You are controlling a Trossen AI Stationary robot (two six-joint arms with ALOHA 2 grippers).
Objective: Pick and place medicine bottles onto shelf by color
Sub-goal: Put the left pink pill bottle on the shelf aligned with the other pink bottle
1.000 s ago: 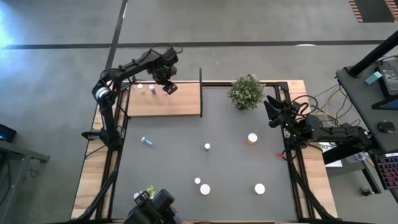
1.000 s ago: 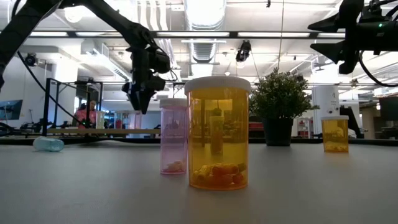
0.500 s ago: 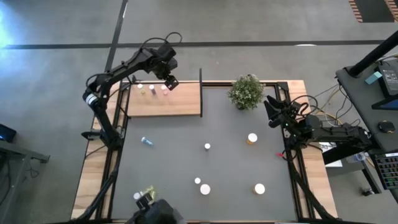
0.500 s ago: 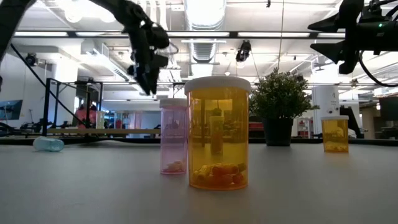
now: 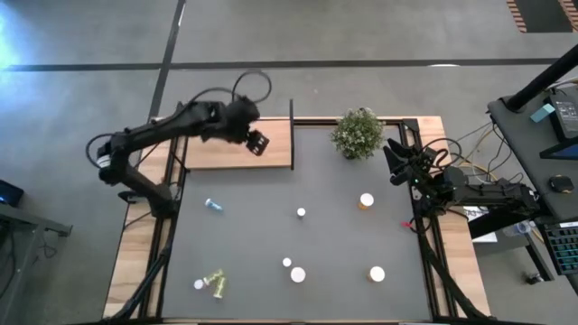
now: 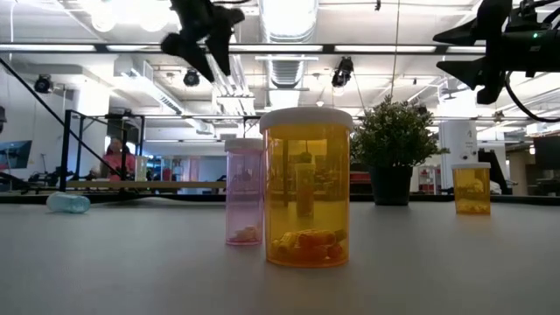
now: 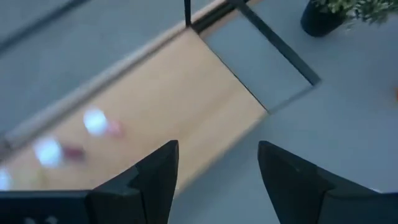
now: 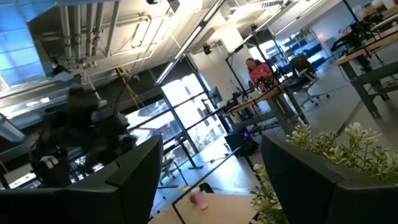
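Left gripper (image 5: 256,142) hangs open and empty above the shelf (image 5: 271,153); its wrist view shows blurred, probably pink bottles (image 7: 102,124) there.

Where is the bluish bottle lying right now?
In the high view the bluish bottle lies on its side on the table's left part, just in front of the shelf, apart from the other bottles.
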